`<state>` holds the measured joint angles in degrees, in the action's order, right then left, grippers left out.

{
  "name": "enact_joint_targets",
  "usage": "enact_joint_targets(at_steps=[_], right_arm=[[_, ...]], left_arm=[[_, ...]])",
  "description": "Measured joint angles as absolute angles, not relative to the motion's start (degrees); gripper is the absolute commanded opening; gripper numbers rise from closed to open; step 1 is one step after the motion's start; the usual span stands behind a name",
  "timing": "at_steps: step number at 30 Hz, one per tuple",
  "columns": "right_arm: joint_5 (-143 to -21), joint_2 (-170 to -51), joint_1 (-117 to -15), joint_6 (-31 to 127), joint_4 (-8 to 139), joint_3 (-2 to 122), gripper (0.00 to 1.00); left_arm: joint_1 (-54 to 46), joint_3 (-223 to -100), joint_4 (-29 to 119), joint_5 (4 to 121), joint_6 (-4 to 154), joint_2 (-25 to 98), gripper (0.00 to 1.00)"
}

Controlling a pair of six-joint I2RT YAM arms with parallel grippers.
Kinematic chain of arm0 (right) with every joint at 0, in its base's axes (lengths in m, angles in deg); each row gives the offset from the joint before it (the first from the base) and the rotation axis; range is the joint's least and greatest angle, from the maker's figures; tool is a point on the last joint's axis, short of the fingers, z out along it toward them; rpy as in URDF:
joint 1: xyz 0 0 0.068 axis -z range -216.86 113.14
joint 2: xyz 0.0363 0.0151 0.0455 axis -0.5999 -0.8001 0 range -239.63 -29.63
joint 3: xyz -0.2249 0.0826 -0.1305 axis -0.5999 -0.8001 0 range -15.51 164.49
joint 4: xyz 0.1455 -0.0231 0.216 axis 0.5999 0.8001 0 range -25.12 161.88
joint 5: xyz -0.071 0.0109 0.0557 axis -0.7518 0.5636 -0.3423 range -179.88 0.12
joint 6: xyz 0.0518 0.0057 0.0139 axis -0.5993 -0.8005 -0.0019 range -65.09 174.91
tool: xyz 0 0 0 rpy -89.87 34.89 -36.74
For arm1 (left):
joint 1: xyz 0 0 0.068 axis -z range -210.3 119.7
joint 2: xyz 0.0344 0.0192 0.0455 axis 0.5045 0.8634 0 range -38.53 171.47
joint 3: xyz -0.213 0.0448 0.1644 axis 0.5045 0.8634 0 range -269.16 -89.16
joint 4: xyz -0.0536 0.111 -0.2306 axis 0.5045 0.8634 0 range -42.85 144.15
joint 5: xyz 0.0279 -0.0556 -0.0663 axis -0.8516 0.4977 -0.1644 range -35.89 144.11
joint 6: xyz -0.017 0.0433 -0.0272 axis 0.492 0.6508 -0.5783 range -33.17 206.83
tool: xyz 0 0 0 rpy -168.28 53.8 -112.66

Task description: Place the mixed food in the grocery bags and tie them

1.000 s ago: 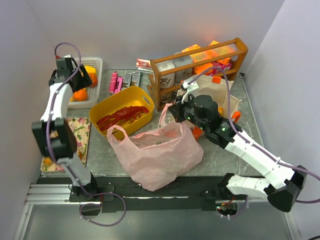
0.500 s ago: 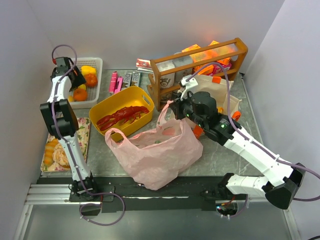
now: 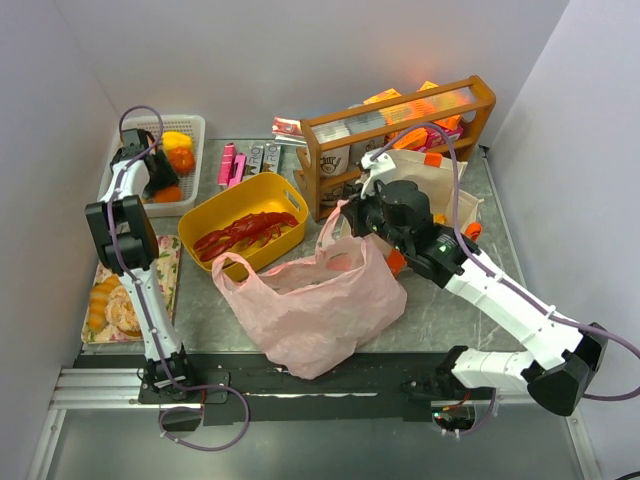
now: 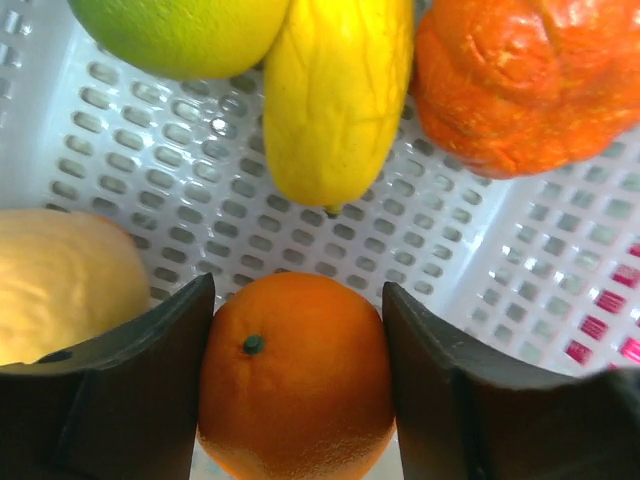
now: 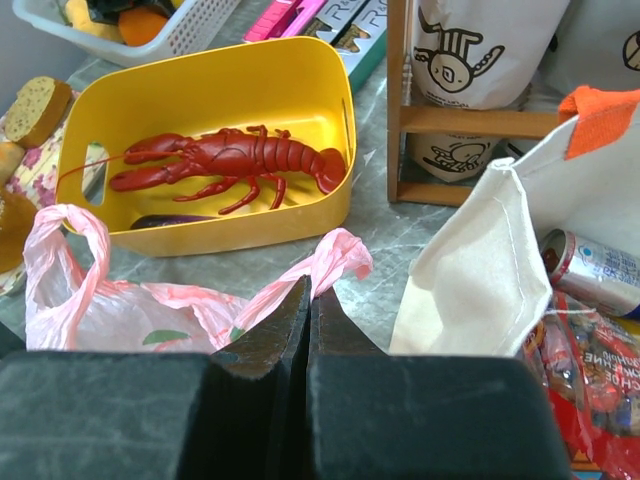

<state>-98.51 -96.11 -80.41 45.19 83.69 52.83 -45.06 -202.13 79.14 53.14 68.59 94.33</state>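
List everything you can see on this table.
pink bag: one, pink, front centre
tote: one, cream, orange handles, right
can: one, silver-red, in tote
tub: one, yellow, left of centre
lobster: one, red, in tub
rack: one, brown wood, back
basket: one, white, far left
orange fruit: two, orange, in basket
yellow fruit: one, yellow, in basket
green fruit: one, green, in basket
left gripper: black, flanking orange, grip unclear
right gripper: black, shut on pink bag

From above and behind the arm bases we look down over the whole table (image 3: 195,300). Our left wrist camera sits close inside the white mesh basket (image 4: 500,250), right over an orange (image 4: 295,375). Our right wrist camera looks low and forward — at the yellow tub (image 5: 200,100) and pink bag (image 5: 335,250), both shared with the top view.
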Motion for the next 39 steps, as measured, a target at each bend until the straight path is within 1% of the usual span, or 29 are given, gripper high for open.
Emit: enact_joint_targets(at_steps=[4, 6, 9, 11, 13, 14, 18, 22, 26, 28, 32, 39], right_arm=[[-98.4, -96.7, -80.3, 45.5, 83.8, 53.4, 0.0], [-98.4, -97.0, -80.3, 45.6, 83.8, 53.9, 0.0], [-98.4, -97.0, -80.3, 45.6, 83.7, 54.0, 0.0], [-98.3, -97.0, -80.2, 45.6, 83.7, 54.0, 0.0], [-98.2, -97.0, -80.0, 45.6, 83.8, 54.0, 0.0], [-98.2, -97.0, -79.9, 45.6, 83.7, 54.0, 0.0], [-97.7, -97.0, -79.8, 45.4, 83.8, 54.0, 0.0], [-97.4, -96.8, -79.7, 45.1, 83.7, 54.0, 0.0], [-97.3, -96.3, -79.7, 44.8, 83.7, 54.0, 0.0], [-97.3, -95.7, -79.7, 44.5, 83.6, 53.8, 0.0], [-97.3, -94.6, -79.7, 43.8, 83.5, 53.4, 0.0], [-97.4, -93.1, -79.7, 43.3, 83.7, 52.3, 0.0]], left_arm=[[-45.0, -197.0, 77.5, 57.0, 68.7, 90.0, 0.3], [-44.6, -191.6, 76.7, 59.6, 68.0, 84.4, 0.3], [-42.0, -183.6, 73.2, 62.9, 67.1, 72.3, 0.31], [-37.9, -179.8, 69.9, 65.0, 66.5, 63.1, 0.3], [-31.9, -176.4, 65.5, 67.9, 66.0, 55.1, 0.31], [-27.1, -173.8, 61.9, 70.1, 65.2, 50.2, 0.32], [-12.5, -163.9, 52.3, 81.8, 62.6, 39.7, 0.31], [-6.2, -157.3, 51.7, 88.7, 61.6, 38.0, 0.31], [-2.2, -152.1, 54.1, 91.6, 60.8, 38.2, 0.32], [-0.5, -151.3, 54.7, 92.7, 60.6, 38.2, 0.34], [3.6, -151.7, 55.8, 93.9, 61.1, 38.4, 0.33], [10.0, -156.7, 59.1, 95.2, 63.5, 41.9, 0.35]])
